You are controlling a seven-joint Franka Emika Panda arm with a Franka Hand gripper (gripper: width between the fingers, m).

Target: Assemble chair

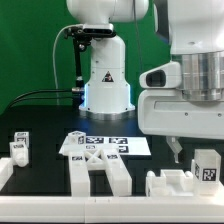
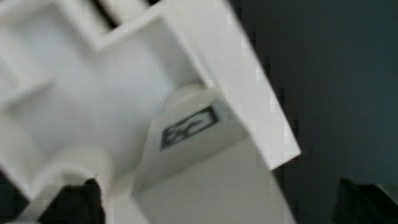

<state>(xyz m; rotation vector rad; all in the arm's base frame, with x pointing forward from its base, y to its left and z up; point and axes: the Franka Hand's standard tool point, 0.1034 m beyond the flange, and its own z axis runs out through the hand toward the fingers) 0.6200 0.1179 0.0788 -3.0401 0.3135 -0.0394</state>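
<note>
**Arm** [image 1: 105,70]: white, standing at back centre. Its upper links are running out of frame. A triangular warning sticker is showing on the base, with no writing legible.

**Table** [image 1: 45,122]: black, with its near edge being cut off.

**Marker board** [image 1: 108,146]: lying flat mid-table and showing several square tags. A forked piece is partly covering its front edge.

**Chair pieces**: all but one lying loose.
- The forked piece [image 1: 100,172] is lying front centre.
- A small block [image 1: 20,148] is sitting at the exterior view's left.
- A low piece [image 1: 170,184] is lying at the exterior view's right.
- A tagged post [image 1: 207,166] is standing in the low piece's corner, just under the gripper.

**Gripper** [image 1: 190,152]: its fingers are standing spread and pinching nothing. One finger is being hidden in the exterior view.

**Tag** [image 2: 191,127]: showing blurred on a white piece in the wrist view, its pattern unreadable.
</note>
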